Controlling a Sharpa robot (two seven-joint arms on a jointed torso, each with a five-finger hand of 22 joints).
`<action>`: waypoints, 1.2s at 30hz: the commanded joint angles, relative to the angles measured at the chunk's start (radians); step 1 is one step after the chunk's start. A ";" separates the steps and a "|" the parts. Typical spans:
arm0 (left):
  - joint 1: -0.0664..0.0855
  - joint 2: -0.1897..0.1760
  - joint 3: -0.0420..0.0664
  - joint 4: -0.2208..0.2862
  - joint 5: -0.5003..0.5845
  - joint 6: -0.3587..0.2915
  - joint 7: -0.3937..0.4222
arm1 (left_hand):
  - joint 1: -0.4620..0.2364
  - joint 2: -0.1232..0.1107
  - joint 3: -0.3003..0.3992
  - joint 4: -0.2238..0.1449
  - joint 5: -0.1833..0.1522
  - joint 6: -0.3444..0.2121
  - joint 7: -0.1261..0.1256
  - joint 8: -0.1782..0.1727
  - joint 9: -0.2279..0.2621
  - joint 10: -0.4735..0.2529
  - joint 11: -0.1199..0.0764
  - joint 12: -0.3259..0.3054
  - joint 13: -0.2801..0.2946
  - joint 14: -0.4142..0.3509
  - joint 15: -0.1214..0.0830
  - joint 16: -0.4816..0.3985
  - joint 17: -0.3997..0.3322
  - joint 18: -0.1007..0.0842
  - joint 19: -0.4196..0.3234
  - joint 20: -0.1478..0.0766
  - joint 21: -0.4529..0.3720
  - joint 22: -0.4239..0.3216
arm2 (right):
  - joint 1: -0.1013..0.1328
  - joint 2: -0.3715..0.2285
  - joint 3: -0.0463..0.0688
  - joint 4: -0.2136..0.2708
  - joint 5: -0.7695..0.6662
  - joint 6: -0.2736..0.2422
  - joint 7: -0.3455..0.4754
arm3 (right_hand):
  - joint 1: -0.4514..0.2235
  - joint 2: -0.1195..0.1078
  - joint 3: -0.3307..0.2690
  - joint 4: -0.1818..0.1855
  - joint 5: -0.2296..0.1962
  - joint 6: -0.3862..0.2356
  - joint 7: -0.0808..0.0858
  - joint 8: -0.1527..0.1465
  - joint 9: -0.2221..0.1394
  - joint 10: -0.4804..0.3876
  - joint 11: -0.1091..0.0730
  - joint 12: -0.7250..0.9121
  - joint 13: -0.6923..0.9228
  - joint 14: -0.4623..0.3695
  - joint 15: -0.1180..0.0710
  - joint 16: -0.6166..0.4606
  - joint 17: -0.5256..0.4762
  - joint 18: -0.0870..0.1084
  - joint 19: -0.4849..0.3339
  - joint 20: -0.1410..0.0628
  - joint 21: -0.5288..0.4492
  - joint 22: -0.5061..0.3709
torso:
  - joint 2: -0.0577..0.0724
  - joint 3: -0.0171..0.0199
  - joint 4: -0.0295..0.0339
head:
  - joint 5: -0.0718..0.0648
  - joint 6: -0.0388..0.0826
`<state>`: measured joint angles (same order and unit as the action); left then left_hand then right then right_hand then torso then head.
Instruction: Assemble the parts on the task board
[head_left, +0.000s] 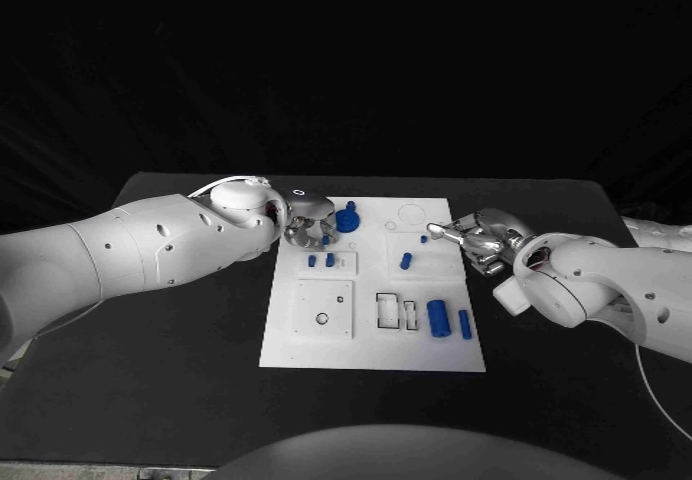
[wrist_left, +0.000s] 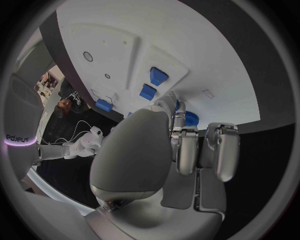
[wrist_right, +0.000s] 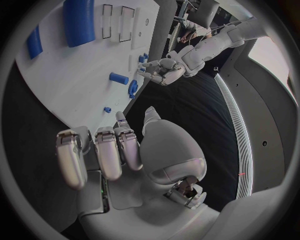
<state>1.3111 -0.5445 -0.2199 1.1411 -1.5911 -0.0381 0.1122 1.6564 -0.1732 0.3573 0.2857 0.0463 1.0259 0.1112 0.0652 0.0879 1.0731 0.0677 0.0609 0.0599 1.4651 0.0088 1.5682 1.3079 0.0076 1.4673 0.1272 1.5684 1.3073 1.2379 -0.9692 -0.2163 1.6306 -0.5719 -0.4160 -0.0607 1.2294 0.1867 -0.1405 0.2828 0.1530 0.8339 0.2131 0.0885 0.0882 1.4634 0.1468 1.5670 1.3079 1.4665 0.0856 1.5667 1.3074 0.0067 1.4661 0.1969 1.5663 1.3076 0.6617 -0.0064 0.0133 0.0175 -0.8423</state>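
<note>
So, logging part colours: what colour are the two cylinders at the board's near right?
Blue cylinders, clearest in the head view.

One scrap of lettering turns up, and it's in the left wrist view: dark characters on a grey band (wrist_left: 19, 137) at about nine o'clock on the circle's rim, sitting just above a glowing violet strip. They read "sharpa", upside down. Nothing on the white board (head_left: 372, 345) can be read.

On the task board (head_left: 372, 350), the 6 o'clock strip lies open. The left hand (head_left: 306, 224) blocks 11 o'clock, the right hand (head_left: 480, 240) crowds 2 o'clock; two blue cylinders (head_left: 449, 319) stand at 4 o'clock.
</note>
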 joint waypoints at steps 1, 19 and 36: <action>0.000 0.002 0.001 0.001 -0.009 0.035 -0.010 | -0.001 -0.018 -0.012 -0.001 0.004 -0.015 -0.001 -0.003 -0.004 -0.018 0.000 -0.002 0.000 0.106 0.006 0.003 0.263 -0.008 0.103 -0.003 0.002 0.263 | -0.001 -0.001 0.000 0.001 -0.002 0.017 0.001 | 0.000 0.009 -0.006 0.002 0.006 -0.001 0.008 0.007 0.001 0.107 0.004 0.004 0.263 0.104 0.005 0.004 0.263 -0.007 0.105 0.003 0.004 0.263 | 0.001 -0.0004 0.0003 | -0.003 0.001; 0.000 -0.027 0.002 0.023 -0.008 -0.183 0.011 | -0.033 -0.025 -0.118 0.002 0.004 -0.164 0.040 -0.005 -0.025 -0.142 0.035 0.001 0.002 0.096 0.030 -0.017 0.238 -0.008 0.103 0.010 0.002 0.263 | -0.001 -0.004 0.000 0.000 -0.003 0.021 -0.001 | 0.000 0.010 -0.006 0.002 0.006 0.000 0.008 0.007 0.001 0.107 0.003 0.004 0.263 0.104 0.005 0.004 0.263 -0.007 0.105 0.003 0.004 0.263 | 0.001 -0.0012 0.0014 | -0.002 0.002; 0.002 -0.097 0.007 0.055 0.164 -0.365 0.102 | -0.104 -0.041 -0.206 0.010 0.005 -0.436 0.024 -0.011 -0.033 -0.136 0.059 0.010 0.005 0.088 0.046 -0.034 0.214 -0.008 0.103 0.025 0.002 0.263 | -0.004 -0.005 0.000 -0.002 -0.005 0.015 0.000 | 0.001 0.012 -0.006 0.001 0.006 0.004 0.007 0.010 0.002 0.107 0.003 0.004 0.263 0.104 0.005 0.004 0.263 -0.007 0.105 0.002 0.004 0.263 | 0.000 -0.0007 0.0004 | -0.005 0.004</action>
<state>1.3119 -0.6358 -0.2148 1.1915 -1.5205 -0.3351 0.1522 1.5630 -0.2095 0.1580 0.2959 0.0462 0.5829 0.1349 0.0484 0.0530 0.9312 0.1290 0.0670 0.0641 1.4670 0.0463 1.5389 1.3075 0.0076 1.4638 0.1452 1.5684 1.3078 1.2352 -0.9741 -0.2163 1.6283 -0.5719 -0.4084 -0.0635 1.2294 0.1867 -0.1404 0.2828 0.1530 0.8339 0.2131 0.0925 0.0890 1.4634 0.1468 1.5670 1.3079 1.4665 0.0856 1.5667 1.3073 0.0067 1.4661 0.1968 1.5663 1.3074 0.6618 -0.0074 0.0142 0.0143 -0.8373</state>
